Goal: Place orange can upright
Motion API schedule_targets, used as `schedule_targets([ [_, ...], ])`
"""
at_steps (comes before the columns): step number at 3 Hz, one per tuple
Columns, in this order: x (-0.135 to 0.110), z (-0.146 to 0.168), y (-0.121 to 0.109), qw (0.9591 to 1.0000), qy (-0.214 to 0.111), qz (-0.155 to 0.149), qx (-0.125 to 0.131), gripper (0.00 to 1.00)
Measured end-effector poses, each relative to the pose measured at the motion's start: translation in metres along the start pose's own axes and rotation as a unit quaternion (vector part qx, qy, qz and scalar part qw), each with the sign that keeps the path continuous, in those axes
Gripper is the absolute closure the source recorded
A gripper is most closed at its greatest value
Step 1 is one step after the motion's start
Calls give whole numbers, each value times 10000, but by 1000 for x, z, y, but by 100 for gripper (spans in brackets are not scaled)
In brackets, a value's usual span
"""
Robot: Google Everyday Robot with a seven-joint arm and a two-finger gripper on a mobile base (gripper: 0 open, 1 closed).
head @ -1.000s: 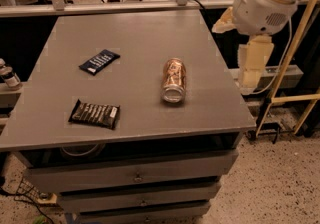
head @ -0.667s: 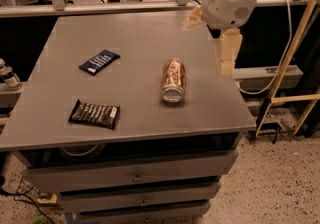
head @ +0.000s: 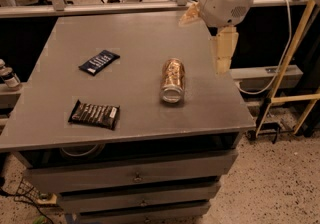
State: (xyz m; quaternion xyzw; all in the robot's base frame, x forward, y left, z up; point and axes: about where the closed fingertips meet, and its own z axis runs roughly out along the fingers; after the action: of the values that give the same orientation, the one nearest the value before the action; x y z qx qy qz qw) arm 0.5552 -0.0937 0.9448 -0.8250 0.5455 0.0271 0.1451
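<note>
The orange can lies on its side on the grey table, right of the middle, with one silver end facing the front edge. My gripper hangs above the table's right edge, up and to the right of the can, not touching it. Its two pale fingers stand apart, one pointing down and one pointing left, and it holds nothing.
A dark blue snack packet lies left of the can, and a dark brown packet lies near the front left. Drawers sit under the tabletop. A yellow frame and cables stand at the right. Small bottles stand at the far left.
The arm has swung left, from beside the table's right side to over its right edge, closer to the can. The can and packets have not moved.
</note>
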Motion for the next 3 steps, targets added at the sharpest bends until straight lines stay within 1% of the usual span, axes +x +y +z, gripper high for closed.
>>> schedule_targets([
  [1, -2, 5, -11, 9990, -33, -439, 48, 0],
  [2, -13, 33, -41, 9877, -304, -1534, -26, 0],
  [3, -22, 61, -52, 9577, -425, -2836, -235, 0],
])
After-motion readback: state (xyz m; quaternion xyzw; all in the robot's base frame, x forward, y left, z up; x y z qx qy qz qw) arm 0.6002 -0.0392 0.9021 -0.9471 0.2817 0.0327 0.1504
